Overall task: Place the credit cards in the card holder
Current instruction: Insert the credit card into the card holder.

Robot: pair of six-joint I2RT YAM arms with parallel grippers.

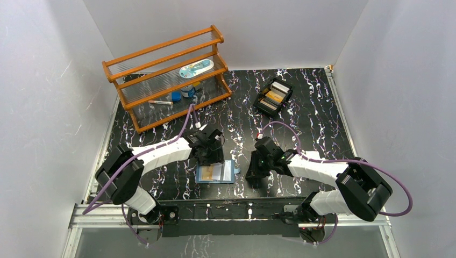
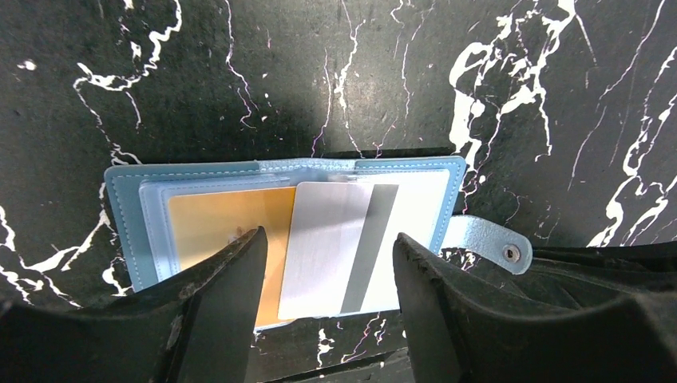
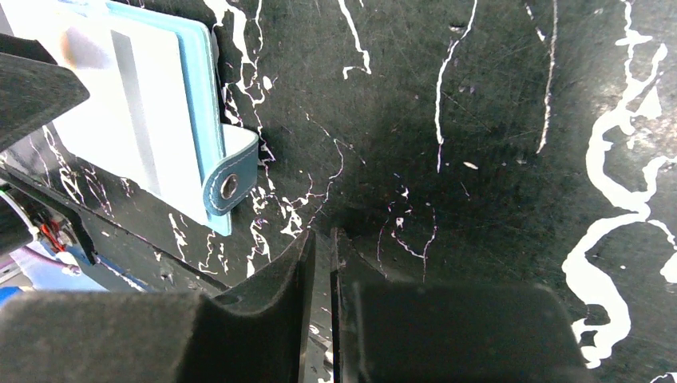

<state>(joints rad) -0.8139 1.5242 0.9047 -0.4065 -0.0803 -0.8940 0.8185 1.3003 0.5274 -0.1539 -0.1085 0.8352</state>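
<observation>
The blue card holder [image 1: 228, 173] lies open on the black marbled table near the front edge. In the left wrist view the holder [image 2: 124, 215] has an orange-gold card [image 2: 215, 223] in its left half. A pale card with a grey stripe [image 2: 327, 247] lies slightly tilted across its middle. My left gripper [image 2: 327, 235] is open just above this card, one finger on each side, touching nothing. My right gripper [image 3: 323, 235] is shut and empty on the table right of the holder's snap tab [image 3: 230, 182].
A black tray [image 1: 258, 105] holding more cards sits at the back right. A wooden shelf rack [image 1: 166, 75] with small items stands at the back left. White walls enclose the table. The right gripper [image 1: 253, 174] rests close to the holder's right edge.
</observation>
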